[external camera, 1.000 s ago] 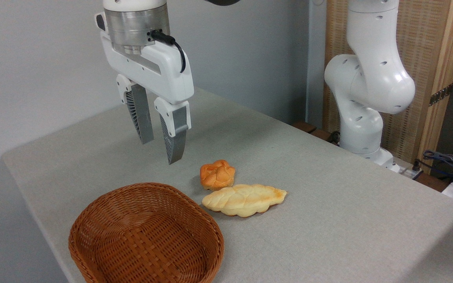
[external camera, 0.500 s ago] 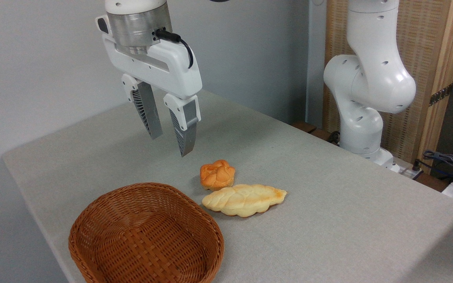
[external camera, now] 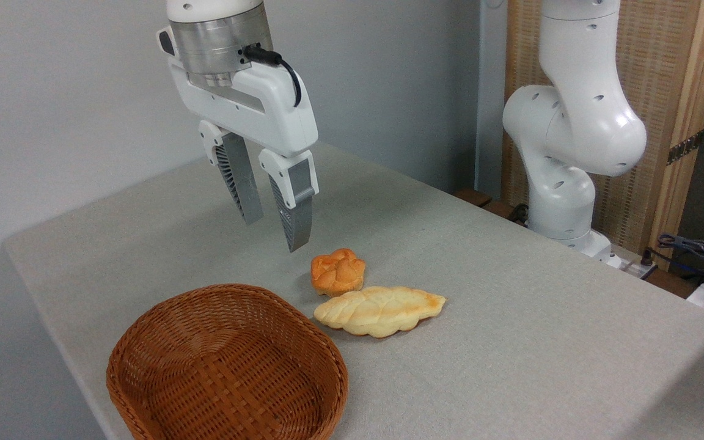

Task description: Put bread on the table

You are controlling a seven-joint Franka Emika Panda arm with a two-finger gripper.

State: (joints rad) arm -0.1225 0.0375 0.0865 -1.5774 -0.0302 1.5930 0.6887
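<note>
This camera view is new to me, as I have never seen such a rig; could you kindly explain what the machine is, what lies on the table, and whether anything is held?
One fixed camera looks down across the table, which is covered in grey cloth. The white machine is a robot arm: its base stands at the table's far edge on the right, and its tool, two grey fingers, hangs above the cloth on the left. The fingers are apart and hold nothing. On the cloth lie a long pale braided bread, a small orange knotted bun right behind it, and an empty brown wicker basket at the near left. The tool hovers just left of the bun, touching nothing.
</note>
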